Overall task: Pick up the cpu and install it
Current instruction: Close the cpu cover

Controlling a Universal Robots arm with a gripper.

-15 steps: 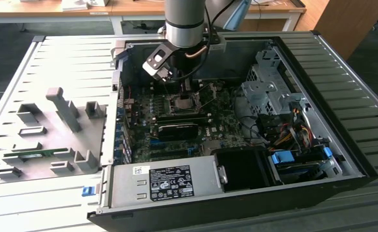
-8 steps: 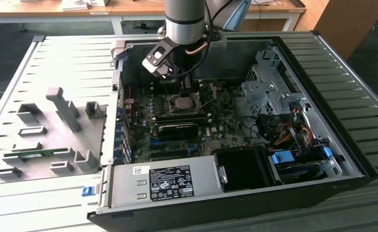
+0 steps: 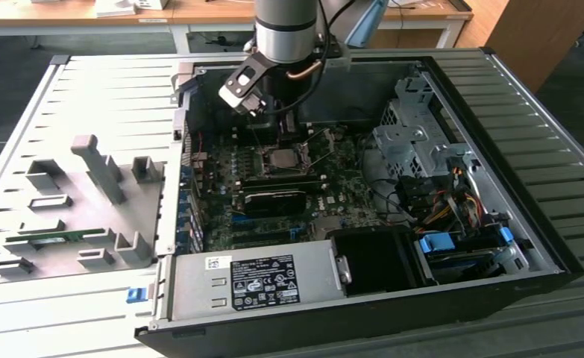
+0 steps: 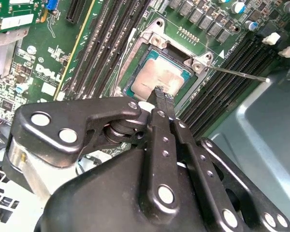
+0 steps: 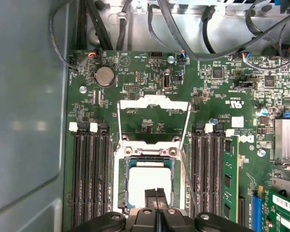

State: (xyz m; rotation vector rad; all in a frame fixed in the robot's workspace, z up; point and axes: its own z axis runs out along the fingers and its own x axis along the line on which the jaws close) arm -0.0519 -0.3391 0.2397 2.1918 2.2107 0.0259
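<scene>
The cpu (image 4: 160,79) lies flat in the open socket (image 5: 120,180) on the green motherboard, its silvery top facing up; it also shows as cpu (image 5: 144,180) and cpu (image 3: 280,158). The socket's metal load plate (image 5: 153,103) is swung up and back, and the thin lever (image 4: 237,73) sticks out to one side. My gripper (image 4: 162,94) hangs just above the chip with its two black fingers pressed together and nothing between them; the same gripper (image 5: 156,195) sits over the chip's near edge. The arm (image 3: 286,30) reaches down into the case.
Memory slots (image 5: 91,169) flank the socket, with a green memory stick (image 5: 229,179) in one. In the case are the power supply (image 3: 262,280), a black fan shroud (image 3: 377,257) and a drive cage (image 3: 421,142). A grey fixture tray (image 3: 73,209) lies at the exterior view's left.
</scene>
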